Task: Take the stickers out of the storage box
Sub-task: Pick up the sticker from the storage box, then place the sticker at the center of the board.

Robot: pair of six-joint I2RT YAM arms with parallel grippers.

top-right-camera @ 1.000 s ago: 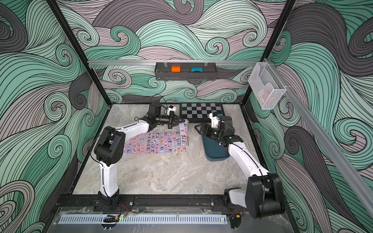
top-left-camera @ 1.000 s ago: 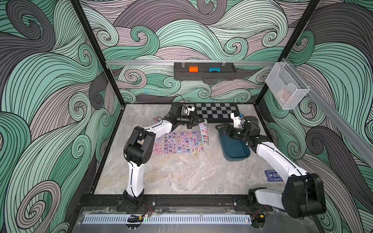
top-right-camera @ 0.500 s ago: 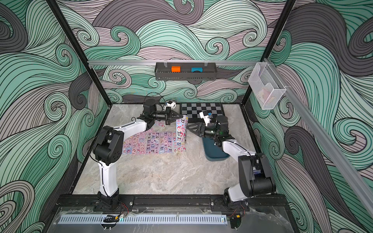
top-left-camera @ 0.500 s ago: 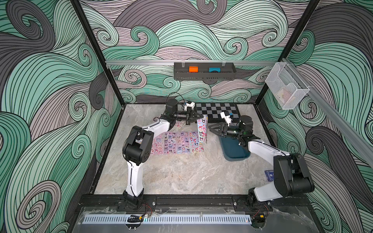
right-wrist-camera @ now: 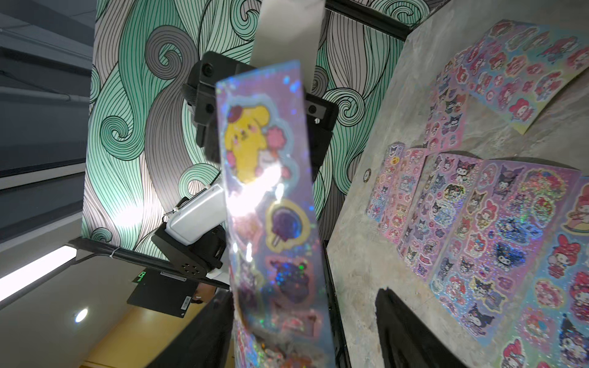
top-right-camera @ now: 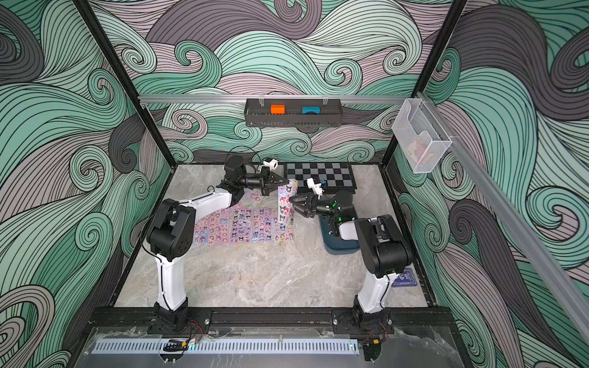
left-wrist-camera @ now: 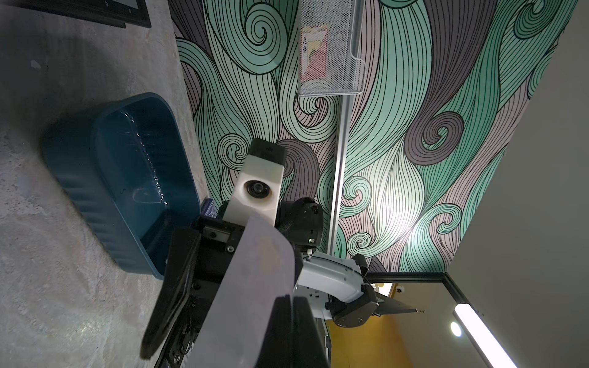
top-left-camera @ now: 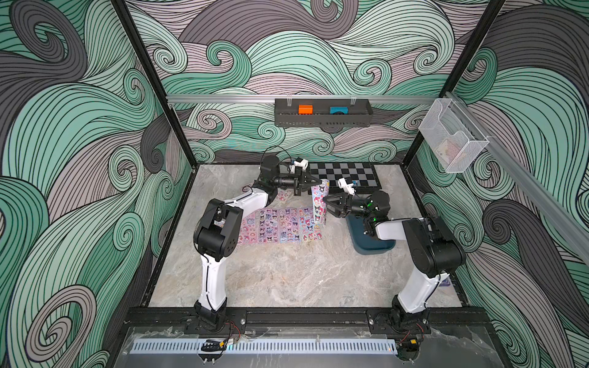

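In a top view the left gripper (top-left-camera: 314, 184) pinches one hanging sheet (top-left-camera: 319, 204) beside the storage box (top-left-camera: 374, 247), with the chessboard (top-left-camera: 345, 173) behind and other stickers (top-left-camera: 274, 226) flat alongside. Left wrist view: its blank back rises beside the storage box. Right wrist view: it hangs between the right gripper's (right-wrist-camera: 302, 296) spread fingers.

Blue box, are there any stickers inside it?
No, in the left wrist view the storage box shows only its bare blue floor.

White links (top-left-camera: 217, 282), black joints (top-left-camera: 218, 232), thin black cables (top-left-camera: 207, 283).
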